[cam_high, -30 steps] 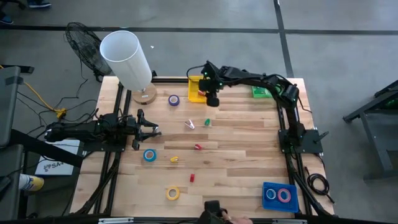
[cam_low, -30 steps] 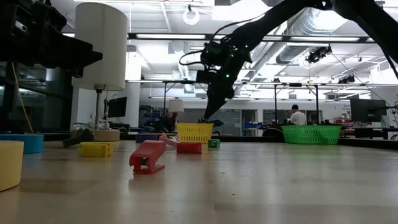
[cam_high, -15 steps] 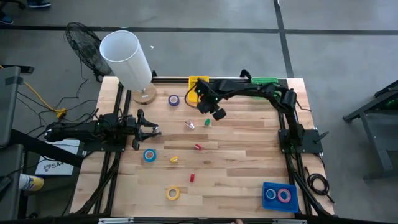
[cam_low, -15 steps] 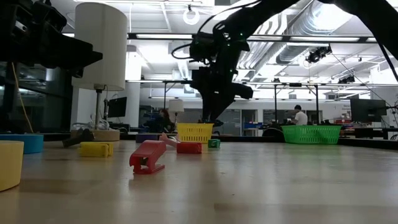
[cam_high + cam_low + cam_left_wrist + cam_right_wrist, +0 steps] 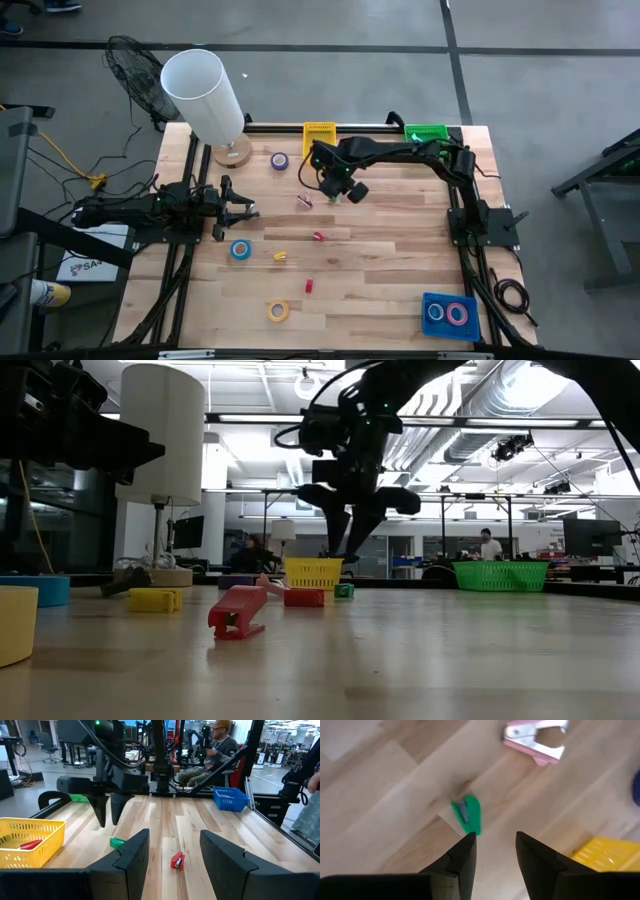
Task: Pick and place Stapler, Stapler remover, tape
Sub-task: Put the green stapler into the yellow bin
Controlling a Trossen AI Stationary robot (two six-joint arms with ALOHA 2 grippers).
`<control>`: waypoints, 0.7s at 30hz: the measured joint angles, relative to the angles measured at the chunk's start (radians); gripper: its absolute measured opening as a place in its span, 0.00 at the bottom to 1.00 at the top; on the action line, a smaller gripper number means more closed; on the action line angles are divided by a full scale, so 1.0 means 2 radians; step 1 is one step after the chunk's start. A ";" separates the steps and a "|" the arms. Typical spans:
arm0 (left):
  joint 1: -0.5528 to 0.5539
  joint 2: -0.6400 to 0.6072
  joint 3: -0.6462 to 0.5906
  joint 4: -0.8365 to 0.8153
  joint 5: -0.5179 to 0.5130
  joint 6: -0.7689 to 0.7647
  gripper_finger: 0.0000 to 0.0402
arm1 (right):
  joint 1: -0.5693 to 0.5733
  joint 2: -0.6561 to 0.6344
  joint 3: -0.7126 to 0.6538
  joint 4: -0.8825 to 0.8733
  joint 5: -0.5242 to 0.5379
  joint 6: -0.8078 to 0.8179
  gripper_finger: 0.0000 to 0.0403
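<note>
My right gripper (image 5: 336, 188) (image 5: 495, 840) hangs open, fingers pointing down, just above the table beside a small green stapler (image 5: 333, 197) (image 5: 467, 814) and touches nothing. A pink stapler remover (image 5: 305, 201) (image 5: 535, 739) lies flat a little to its left. Purple tape (image 5: 279, 160), blue tape (image 5: 240, 250) and yellow tape (image 5: 278, 311) lie flat on the wood. Small red pieces (image 5: 318, 237) (image 5: 309, 286) and a yellow piece (image 5: 280, 257) lie mid-table. My left gripper (image 5: 246, 208) (image 5: 172, 852) waits open at the table's left side.
A yellow basket (image 5: 320, 135) and a green basket (image 5: 427, 132) stand at the far edge. A blue basket (image 5: 448, 313) with two tape rolls sits at the near right corner. A white lamp (image 5: 205, 95) stands at the far left. A person (image 5: 215, 742) sits beyond the table.
My right gripper has moved from beside the yellow basket toward the near edge and down, turning about as it went. It now hangs over the small green stapler. Nothing on the table has moved.
</note>
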 joint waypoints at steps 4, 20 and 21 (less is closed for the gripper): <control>0.000 0.000 0.000 0.000 0.000 0.000 0.43 | 0.000 0.009 0.000 -0.007 -0.015 -0.011 0.32; 0.000 0.000 0.000 0.000 0.001 0.000 0.43 | 0.002 0.026 -0.001 -0.005 0.002 -0.028 0.32; 0.000 0.000 0.000 0.000 0.001 0.000 0.43 | 0.002 0.029 -0.001 -0.006 0.003 -0.028 0.32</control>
